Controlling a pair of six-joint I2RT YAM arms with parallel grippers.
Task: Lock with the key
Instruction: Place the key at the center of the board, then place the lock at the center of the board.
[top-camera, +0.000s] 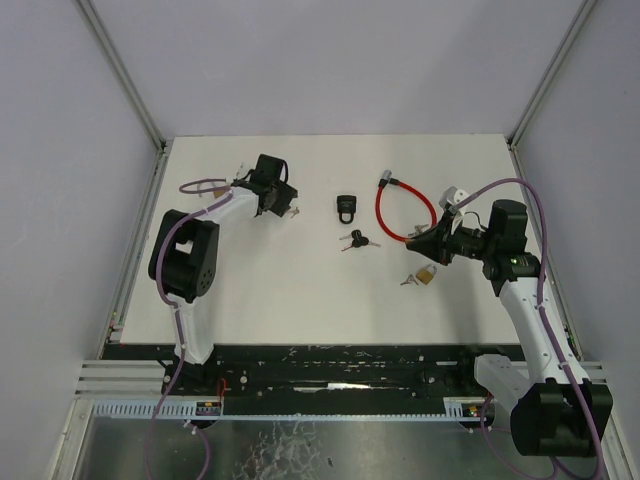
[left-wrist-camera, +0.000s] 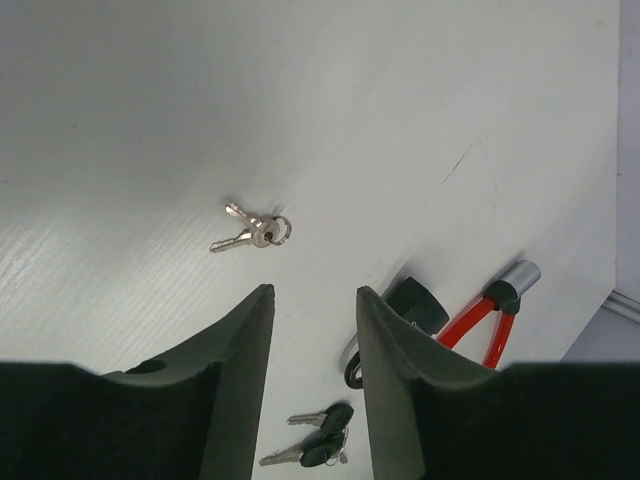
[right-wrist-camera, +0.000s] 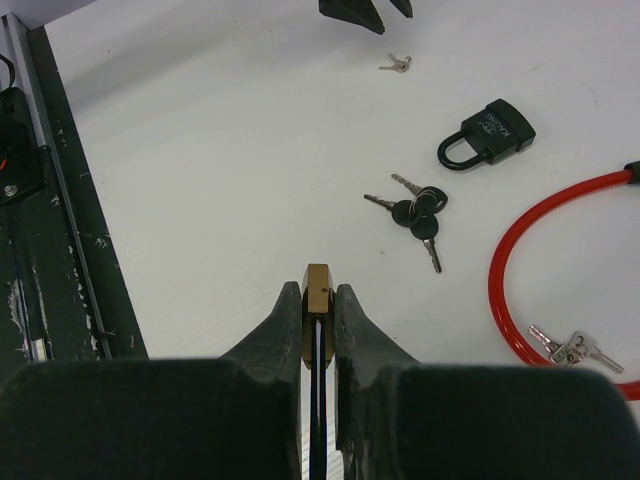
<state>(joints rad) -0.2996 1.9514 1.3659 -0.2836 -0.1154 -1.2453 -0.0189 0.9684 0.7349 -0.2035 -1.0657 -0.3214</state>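
Observation:
My right gripper (right-wrist-camera: 318, 292) is shut on a small brass padlock (right-wrist-camera: 318, 290), whose end pokes out past the fingertips. Seen from above, a brass padlock (top-camera: 427, 273) lies on the table near the right gripper (top-camera: 432, 260) with a small key (top-camera: 408, 281) at its left side. My left gripper (left-wrist-camera: 313, 295) stands open above the table with nothing between its fingers. A pair of small silver keys (left-wrist-camera: 255, 230) lies on the table just beyond it. The left gripper (top-camera: 285, 205) is at the back left.
A black padlock (top-camera: 346, 207) lies mid-table, with black-headed keys (top-camera: 355, 240) in front of it. A red cable lock (top-camera: 405, 210) loops at the right, with silver keys (right-wrist-camera: 575, 348) inside its curve. The table's left edge rail (right-wrist-camera: 60, 200) shows in the right wrist view.

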